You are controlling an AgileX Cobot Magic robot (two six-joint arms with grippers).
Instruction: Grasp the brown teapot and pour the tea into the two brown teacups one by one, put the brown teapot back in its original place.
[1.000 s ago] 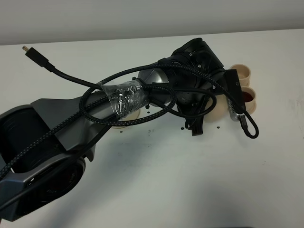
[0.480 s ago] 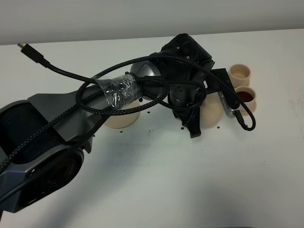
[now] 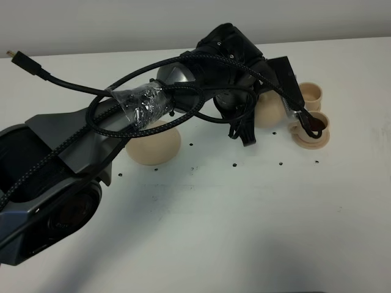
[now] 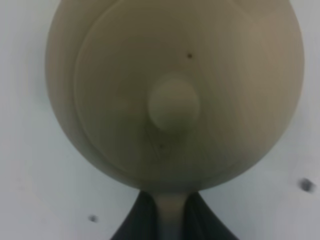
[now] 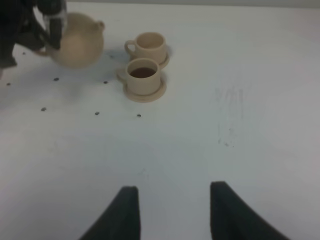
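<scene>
The left claw (image 4: 170, 220) is clenched on the teapot (image 4: 175, 100), its dark fingers (image 4: 135, 225) pinching the loop handle from either side. That wrist view looks straight down on the round lid and its knob, somewhat blurred. In the high view the teapot sits half hidden under the wrist of the left arm (image 3: 67, 140), low over the white table (image 3: 244, 213). I cannot tell whether its base touches the table. The wide saucer (image 3: 153, 146) lies well apart from the teapot, to its left in the high view, with part of its rim under the arm. Just beside the teapot on the opposite side stand the two cups, close together, each on its own small saucer. The filled cup (image 3: 316, 124) holds dark tea. The pale cup (image 3: 311, 93), a little farther from the teapot, shows only a light inside. Seen from the right wrist, the teapot's short spout faces the cups. A black braided cable (image 3: 73, 91) loops over the arm on the saucer's side of the teapot, bound to it with clear wrap, one plug end sticking out free. Small dark specks dot the table around the teapot. The right claw (image 5: 172, 212) hangs released, jaws standing apart with only table between them, well apart from the teapot.
</scene>
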